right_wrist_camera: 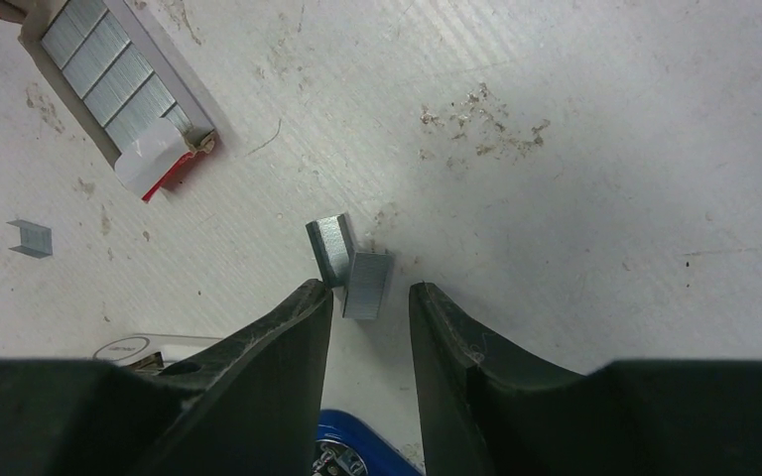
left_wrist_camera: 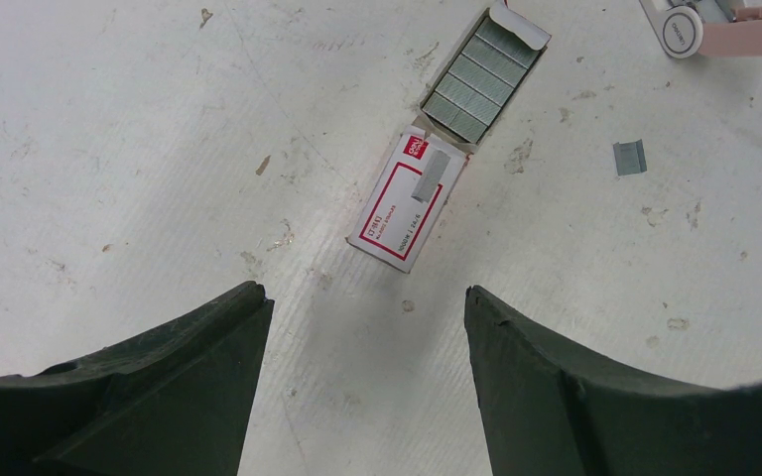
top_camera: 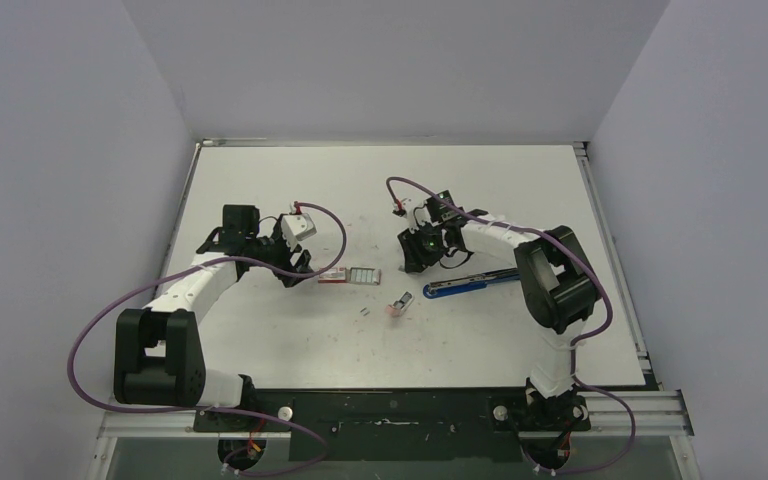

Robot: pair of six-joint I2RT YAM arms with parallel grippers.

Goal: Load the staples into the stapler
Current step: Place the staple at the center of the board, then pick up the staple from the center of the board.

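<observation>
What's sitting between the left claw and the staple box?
Nothing visible. The left claw hangs open over bare table, and the red-and-white staple box lies just ahead of its fingertips. The loose staple strip sits well off to one side, out of that path.

Light bright, even, from above. Desk (top_camera: 380,190) white, evenly lit. Walls (top_camera: 60,150) grey, dimmer. Top view clear, shadows faint and soft, small things tiny there. Wrist views: desk marks and staples (left_wrist_camera: 476,79) sharp. Left end effector (left_wrist_camera: 365,302) black, close to lens, bit blurry, little detail. Right end effector (right_wrist_camera: 369,289) same. Soft grey shadow on desk ahead of each.
</observation>
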